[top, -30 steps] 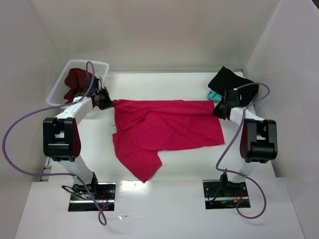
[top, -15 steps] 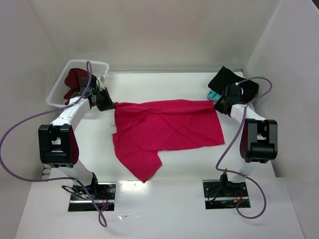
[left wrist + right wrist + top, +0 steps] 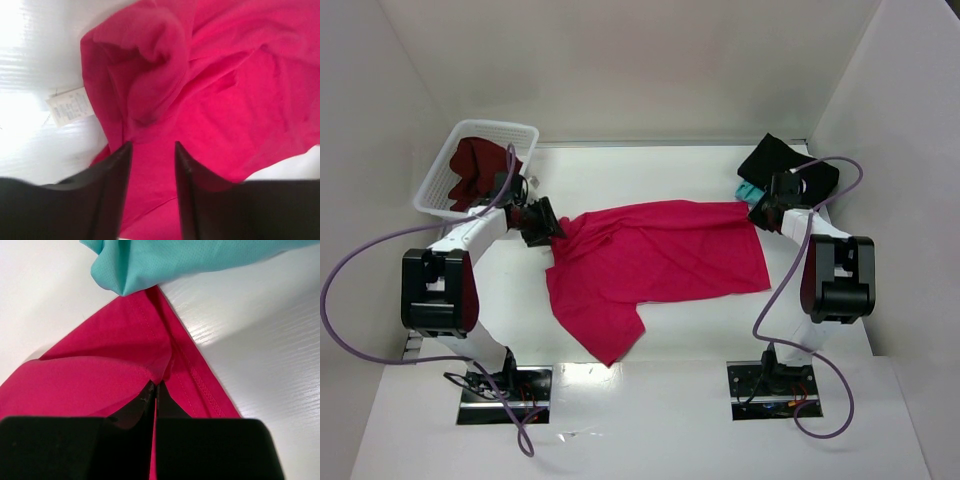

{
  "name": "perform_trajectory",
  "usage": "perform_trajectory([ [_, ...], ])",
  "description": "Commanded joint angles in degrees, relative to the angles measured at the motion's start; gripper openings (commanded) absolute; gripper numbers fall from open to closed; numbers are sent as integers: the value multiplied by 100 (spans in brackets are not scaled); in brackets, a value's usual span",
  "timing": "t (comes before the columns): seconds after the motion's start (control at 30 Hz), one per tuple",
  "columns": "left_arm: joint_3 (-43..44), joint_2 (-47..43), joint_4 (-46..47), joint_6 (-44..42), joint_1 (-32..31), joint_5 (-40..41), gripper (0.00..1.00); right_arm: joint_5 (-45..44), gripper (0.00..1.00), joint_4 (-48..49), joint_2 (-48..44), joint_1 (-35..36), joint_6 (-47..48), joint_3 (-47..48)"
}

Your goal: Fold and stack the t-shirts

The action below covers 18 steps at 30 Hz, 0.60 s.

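Observation:
The crimson-pink t-shirt (image 3: 655,262) lies spread and rumpled across the middle of the table. My left gripper (image 3: 542,224) is at its far left corner, open, with pink cloth (image 3: 210,100) lying loose under and between the fingers (image 3: 112,190). A white label (image 3: 71,106) shows at that corner. My right gripper (image 3: 761,215) is at the shirt's far right corner, shut on a pinch of the hem (image 3: 161,371). A teal t-shirt (image 3: 165,260) lies just beyond it, under a black t-shirt (image 3: 782,160). A dark maroon t-shirt (image 3: 475,165) sits in the basket.
A white lattice basket (image 3: 445,195) stands at the far left corner. White walls close the table on the left, back and right. The black and teal shirts are piled in the far right corner. The two arm bases (image 3: 505,385) sit at the near edge.
My left gripper has opened and let go of the shirt's far left corner, which has dropped and bunched slightly rightward. The right gripper has stayed shut on its corner.

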<state>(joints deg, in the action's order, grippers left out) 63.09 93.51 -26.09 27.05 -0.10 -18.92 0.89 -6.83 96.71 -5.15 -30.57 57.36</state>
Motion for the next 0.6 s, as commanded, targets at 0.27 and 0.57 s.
perform_trajectory([
  [0.27,-376,-808,60,336,-235,371,80,-1,0,156,111,-39,60,196],
  [0.57,-604,-537,401,881,-1335,1391,77,114,0,208,164,-39,7,196],
])
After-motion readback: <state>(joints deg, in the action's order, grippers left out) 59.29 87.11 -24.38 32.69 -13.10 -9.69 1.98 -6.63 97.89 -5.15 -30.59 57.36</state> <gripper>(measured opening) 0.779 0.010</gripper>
